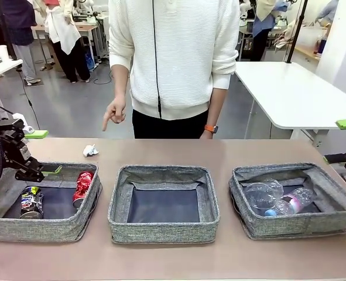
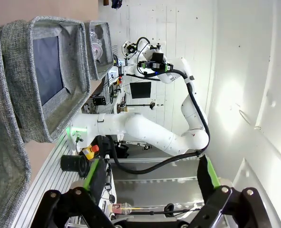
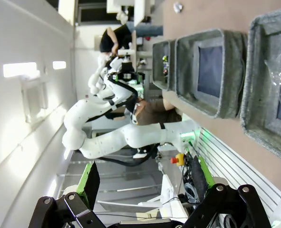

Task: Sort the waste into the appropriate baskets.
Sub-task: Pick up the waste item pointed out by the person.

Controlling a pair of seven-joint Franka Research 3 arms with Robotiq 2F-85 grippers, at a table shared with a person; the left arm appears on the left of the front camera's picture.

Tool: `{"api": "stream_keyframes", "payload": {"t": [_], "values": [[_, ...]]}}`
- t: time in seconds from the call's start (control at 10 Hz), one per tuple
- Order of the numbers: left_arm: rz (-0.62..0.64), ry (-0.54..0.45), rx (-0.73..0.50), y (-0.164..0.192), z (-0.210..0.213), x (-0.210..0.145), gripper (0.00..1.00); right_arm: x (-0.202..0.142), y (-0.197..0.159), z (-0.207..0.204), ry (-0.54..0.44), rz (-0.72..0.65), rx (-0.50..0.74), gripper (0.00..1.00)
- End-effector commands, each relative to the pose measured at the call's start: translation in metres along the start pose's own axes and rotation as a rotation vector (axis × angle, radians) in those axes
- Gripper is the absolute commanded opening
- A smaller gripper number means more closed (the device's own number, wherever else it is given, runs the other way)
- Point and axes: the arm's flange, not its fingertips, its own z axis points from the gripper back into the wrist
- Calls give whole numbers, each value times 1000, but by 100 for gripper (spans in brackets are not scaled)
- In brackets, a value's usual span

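Observation:
Three grey baskets stand in a row on the table. The left basket [image 1: 38,229] holds a black printed can [image 1: 31,202] and a crushed red can [image 1: 83,187]. The middle basket [image 1: 161,231] has nothing in it. In the right basket [image 1: 295,225] lie a clear plastic cup [image 1: 257,193] and a clear bottle with a pink label [image 1: 294,202]. A crumpled white paper ball [image 1: 90,150] rests on the table behind the left basket. My left gripper [image 1: 43,152] hangs open over the left basket's far left corner. My right gripper [image 1: 343,140] is open at the right edge, beyond the right basket.
A person in a white sweater stands at the far side, one hand [image 1: 114,111] pointing down toward the paper ball. A white table [image 1: 290,93] stands at the back right. Bare tabletop lies behind and in front of the baskets.

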Motion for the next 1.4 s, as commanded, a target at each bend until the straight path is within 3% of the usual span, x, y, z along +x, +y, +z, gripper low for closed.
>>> {"api": "stream_keyframes", "payload": {"t": [0.0,0.7,0.8,0.9,1.0,1.2,1.3], "values": [[-7,-4,-6,-2,-3,-1,100,-1,-1,2,7,13,11,100],[0,0,0,0,0,0,100,-1,-1,2,7,13,11,100],[-71,-171,307,-17,3,15,100,-1,-1,2,7,13,11,100],[-108,-265,678,-39,0,43,100,-1,-1,2,7,13,11,100],[-92,-220,942,-57,-9,69,100,-1,-1,2,7,13,11,100],[-76,-251,1390,-79,-28,114,100,-1,-1,2,7,13,11,100],[-56,-159,1606,-73,-38,134,100,-1,-1,2,7,13,11,100]]}}
